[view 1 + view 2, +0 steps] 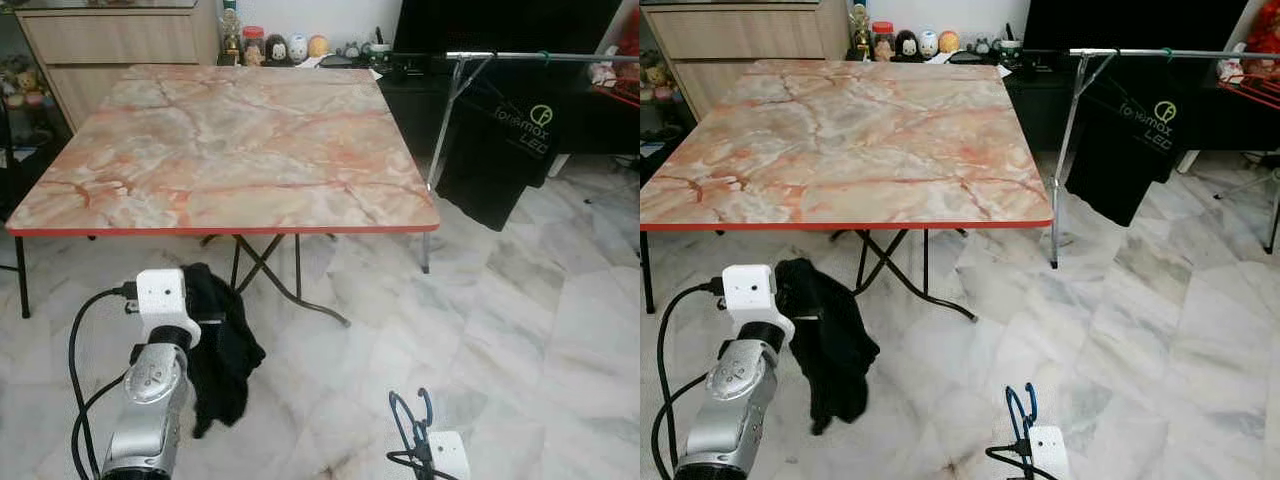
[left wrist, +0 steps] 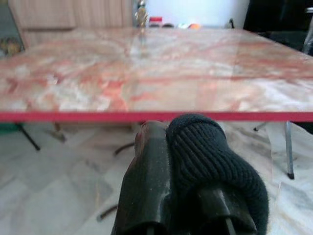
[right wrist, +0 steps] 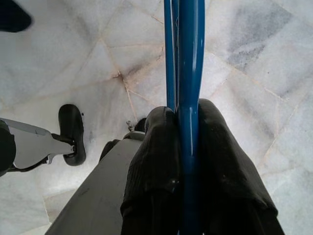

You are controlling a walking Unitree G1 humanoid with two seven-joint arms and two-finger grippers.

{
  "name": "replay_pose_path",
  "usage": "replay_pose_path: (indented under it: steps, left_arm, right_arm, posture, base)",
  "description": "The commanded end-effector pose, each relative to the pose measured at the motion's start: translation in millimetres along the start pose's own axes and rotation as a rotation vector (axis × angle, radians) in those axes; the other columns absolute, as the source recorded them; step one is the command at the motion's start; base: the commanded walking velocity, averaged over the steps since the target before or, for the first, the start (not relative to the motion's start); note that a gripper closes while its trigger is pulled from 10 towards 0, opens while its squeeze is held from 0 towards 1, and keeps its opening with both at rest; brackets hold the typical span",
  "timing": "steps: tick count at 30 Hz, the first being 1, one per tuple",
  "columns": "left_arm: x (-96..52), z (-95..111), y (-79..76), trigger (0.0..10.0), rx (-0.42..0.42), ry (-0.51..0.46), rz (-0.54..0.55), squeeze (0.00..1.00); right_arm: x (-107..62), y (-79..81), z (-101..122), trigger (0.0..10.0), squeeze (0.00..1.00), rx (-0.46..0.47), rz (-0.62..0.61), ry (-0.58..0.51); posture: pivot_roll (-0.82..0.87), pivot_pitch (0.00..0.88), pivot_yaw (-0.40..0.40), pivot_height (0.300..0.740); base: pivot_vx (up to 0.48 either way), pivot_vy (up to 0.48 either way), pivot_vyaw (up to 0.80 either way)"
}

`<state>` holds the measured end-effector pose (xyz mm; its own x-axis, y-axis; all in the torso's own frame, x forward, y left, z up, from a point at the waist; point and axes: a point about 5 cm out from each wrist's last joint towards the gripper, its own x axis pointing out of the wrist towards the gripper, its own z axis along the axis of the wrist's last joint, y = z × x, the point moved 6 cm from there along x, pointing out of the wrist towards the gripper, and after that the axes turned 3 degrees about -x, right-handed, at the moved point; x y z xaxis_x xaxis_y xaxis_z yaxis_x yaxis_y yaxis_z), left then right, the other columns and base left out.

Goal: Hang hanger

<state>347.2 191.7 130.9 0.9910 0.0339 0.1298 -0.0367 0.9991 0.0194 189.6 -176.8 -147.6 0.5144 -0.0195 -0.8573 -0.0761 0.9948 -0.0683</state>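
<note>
The left gripper point(image 1: 205, 300) is raised before the near edge of the table point(image 1: 230, 150). Its fingers point(image 2: 146, 181) are pinched on a black garment point(image 1: 222, 355), which hangs down beside the arm toward the floor.

The right gripper point(image 1: 415, 428) is low, over the tiled floor. Its fingers point(image 3: 156, 161) are pressed together on the blue hanger point(image 3: 188, 73), whose wire runs lengthwise between them and points up and forward.

The rail point(image 1: 540, 57) stands close beside the right edge of the table, with a black shirt point(image 1: 500, 150) already on it. The rail runs left to right, so the hanger should probably meet it crosswise. The right arm is the nearer one.
</note>
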Motion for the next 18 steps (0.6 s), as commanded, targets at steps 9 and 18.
replay_pose_path:
  steps: [9, 18]
  left_arm:
    - [2.9, 47, 3.6, 10.0, 0.035, -0.141, -0.012, 0.0]
    - [-10.2, 51, 22.4, 10.0, 0.116, -0.119, -0.033, 0.0]
  right_arm:
    - [0.0, -0.4, 0, 10.0, 0.0, -0.002, 0.001, 0.003]
    - [-0.2, 0.5, -2, 10.0, 0.0, -0.011, 0.005, 0.009]
  posture:
    - [0.01, 0.0, -0.036, 0.74]
    - [0.01, 0.0, -0.042, 0.74]
  base:
    - [0.0, 0.0, 0.0]
    - [0.107, 0.0, 0.0]
